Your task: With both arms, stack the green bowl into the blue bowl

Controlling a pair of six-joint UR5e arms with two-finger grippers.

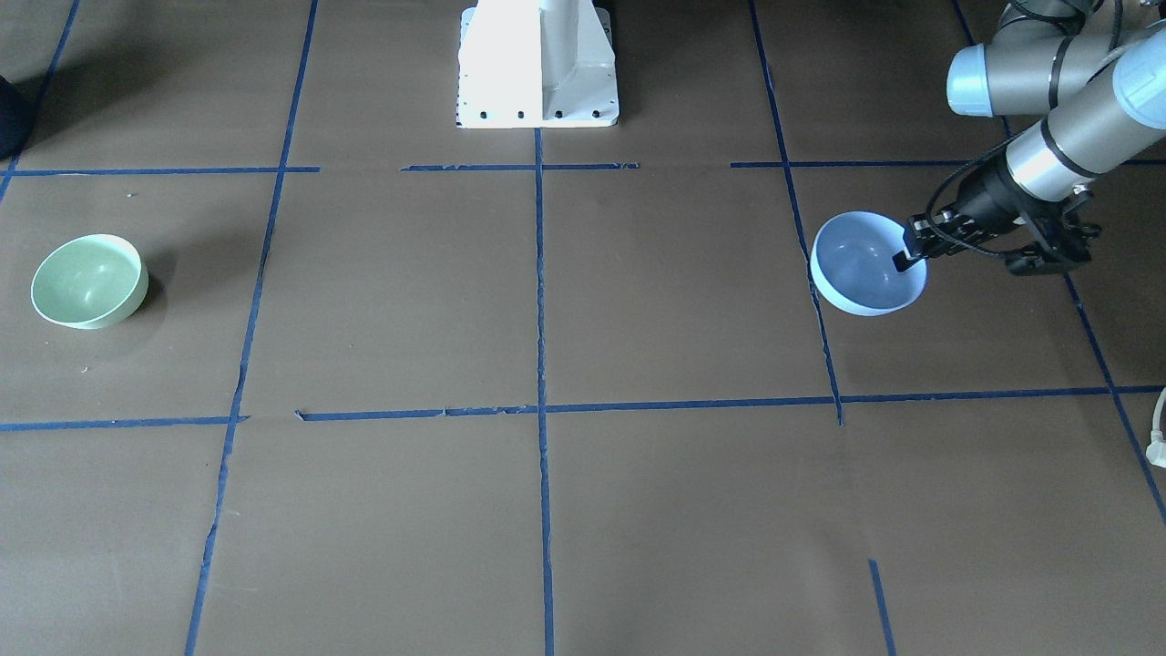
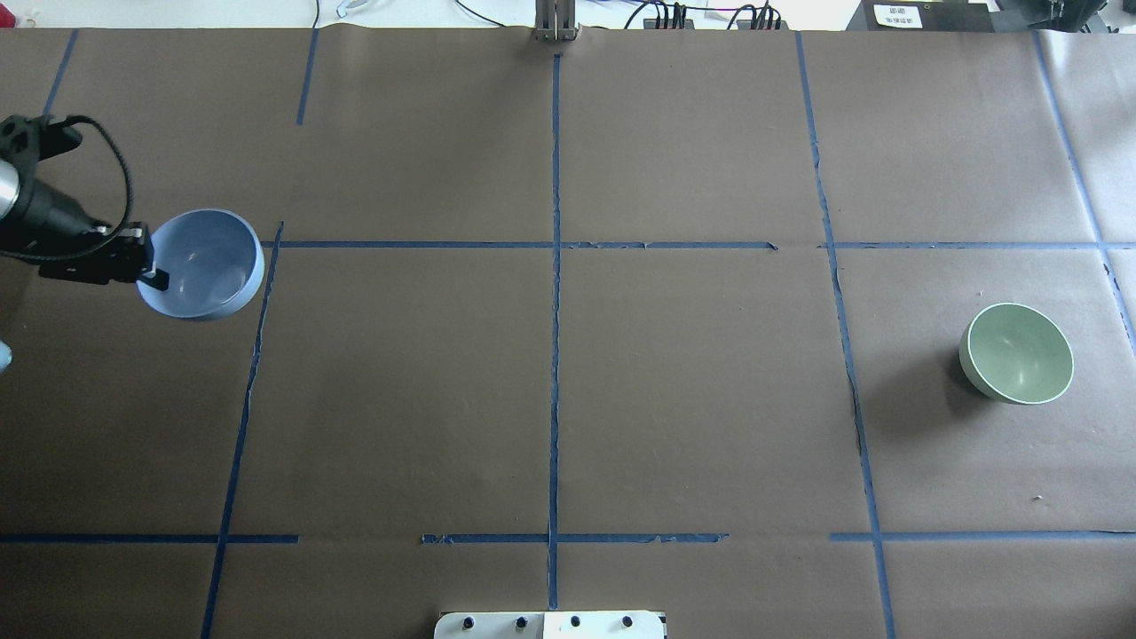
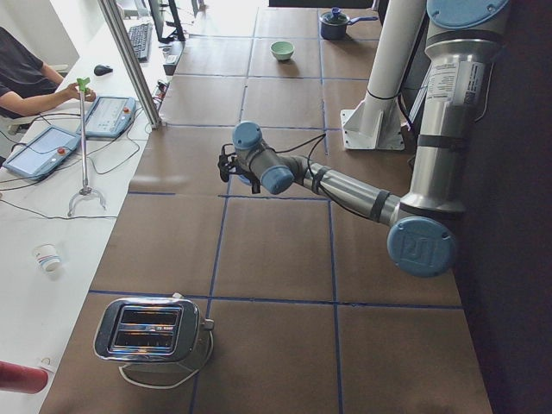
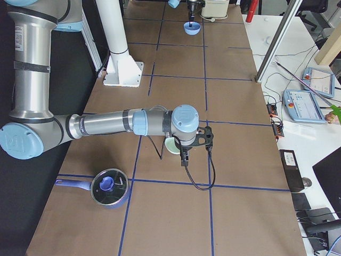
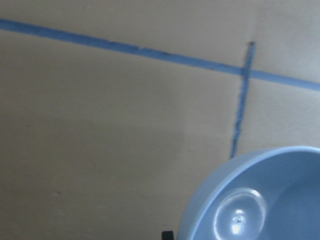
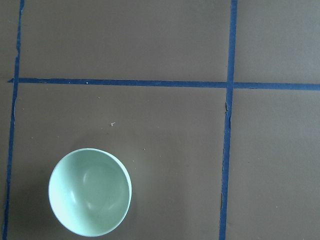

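Clearly, the round, glossy, pale mint-green bowl [image 2: 1016,353] stands upright and untouched on the brown paper-covered table [image 2: 692,399], far on the robot's right side. The right gripper [image 4: 184,154] hangs above it. It shows only in the side view, so I cannot tell if its fingers are apart or together. Its wrist camera has the green bowl toward the lower left. Well apart, at the table's far left, the round, smooth, pale periwinkle-blue bowl [image 2: 202,264] is tilted, and the left gripper [image 2: 151,273] is closed on its rim, with one finger inside. The right arm is much nearer to the green bowl, so I judge it should take the rim and carry it leftward.
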